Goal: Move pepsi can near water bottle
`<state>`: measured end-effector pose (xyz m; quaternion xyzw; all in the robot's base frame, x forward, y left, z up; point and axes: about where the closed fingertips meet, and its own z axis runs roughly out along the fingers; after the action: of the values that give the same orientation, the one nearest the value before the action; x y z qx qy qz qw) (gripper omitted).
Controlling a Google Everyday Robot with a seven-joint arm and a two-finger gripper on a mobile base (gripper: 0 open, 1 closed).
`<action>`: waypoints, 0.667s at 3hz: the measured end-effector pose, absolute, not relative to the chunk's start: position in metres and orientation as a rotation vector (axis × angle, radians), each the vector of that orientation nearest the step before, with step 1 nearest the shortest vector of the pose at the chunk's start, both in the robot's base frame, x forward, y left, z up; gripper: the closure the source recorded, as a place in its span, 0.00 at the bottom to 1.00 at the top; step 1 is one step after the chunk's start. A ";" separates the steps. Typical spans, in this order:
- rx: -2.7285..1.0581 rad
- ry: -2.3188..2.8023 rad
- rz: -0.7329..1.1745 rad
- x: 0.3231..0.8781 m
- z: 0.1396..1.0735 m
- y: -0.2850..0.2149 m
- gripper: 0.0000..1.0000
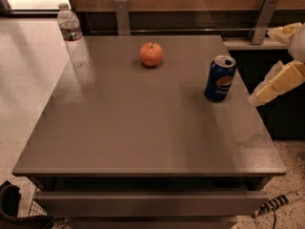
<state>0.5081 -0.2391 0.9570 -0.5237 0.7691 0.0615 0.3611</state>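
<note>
The pepsi can [220, 78] stands upright on the grey table [143, 128], close to the right edge and somewhat toward the back. It is a small dark-blue can with a silver top. The opening in the lid shows as a dark spot. The round red, white and blue logo faces me, with pale lettering just under it, and the side has a dull shine. It casts a short shadow on the tabletop to its left.

The gripper [274, 85] hangs just off the right edge of the table, to the right of the can. It is near the can but not touching it. It looks cream-coloured and blocky, and its lower part slants down toward the table edge. From here I cannot tell whether it is open or closed, and it holds nothing that I can see.

The water bottle [73, 34] is well away from the can, upright at the far left corner of the table. It is slim and clear, with a white cap and a dark label band high on its body. An apple [151, 54], reddish-orange, sits between the two toward the back, apart from both.
</note>
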 end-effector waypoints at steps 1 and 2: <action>-1.189 1.887 0.314 0.522 0.940 -0.241 0.00; -1.049 1.802 0.436 0.527 0.924 -0.241 0.00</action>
<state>0.5268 -0.2407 0.9236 -0.4308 0.7400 0.1790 0.4845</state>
